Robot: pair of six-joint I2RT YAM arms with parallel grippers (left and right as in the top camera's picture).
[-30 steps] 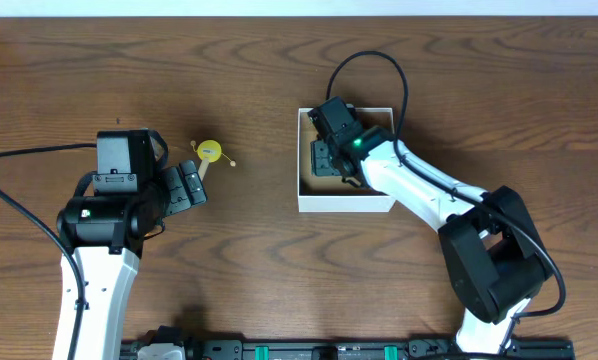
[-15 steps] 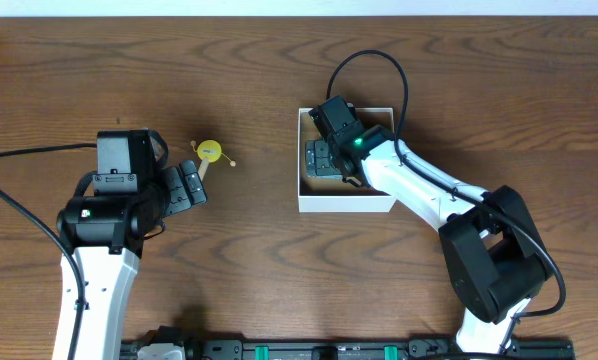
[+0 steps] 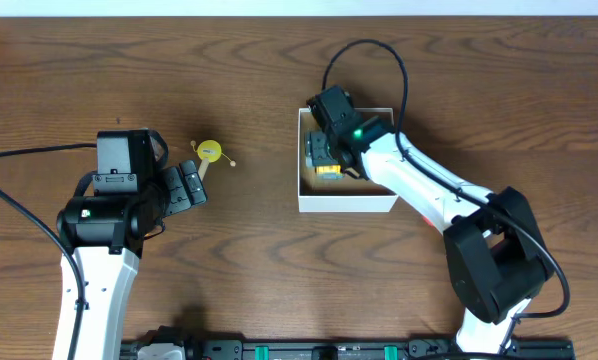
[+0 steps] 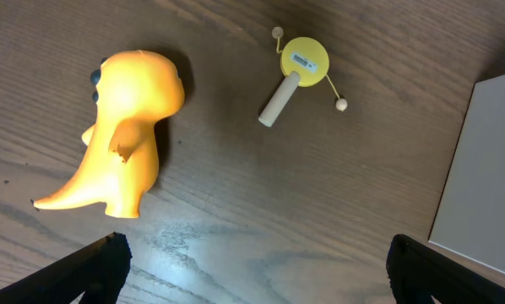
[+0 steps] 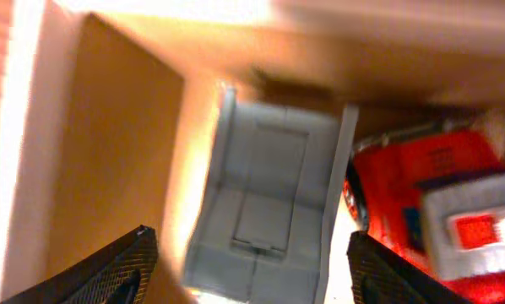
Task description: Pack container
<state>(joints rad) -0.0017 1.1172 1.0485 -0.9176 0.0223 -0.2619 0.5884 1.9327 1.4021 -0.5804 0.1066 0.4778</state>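
Observation:
The container (image 3: 345, 204) is a white square box with a brown inside, right of the table's middle. My right gripper (image 3: 322, 146) is open inside it, over its left part. In the right wrist view the open fingers (image 5: 252, 270) straddle a grey toy vehicle (image 5: 269, 203) without touching it. A red toy car (image 5: 421, 190) lies beside the vehicle on the box floor. My left gripper (image 3: 186, 186) is open and empty above the table. An orange toy dinosaur (image 4: 126, 135) and a small yellow drum toy on a stick (image 4: 299, 67) lie ahead of it.
The yellow drum toy (image 3: 210, 152) lies left of the container, just beyond my left gripper. The container's white outer wall (image 4: 480, 169) shows at the right edge of the left wrist view. The dinosaur is hidden under the left arm in the overhead view.
My right gripper has shifted toward the back of the box, and a grey and yellow toy now shows on the box floor below it. The left arm has not moved.

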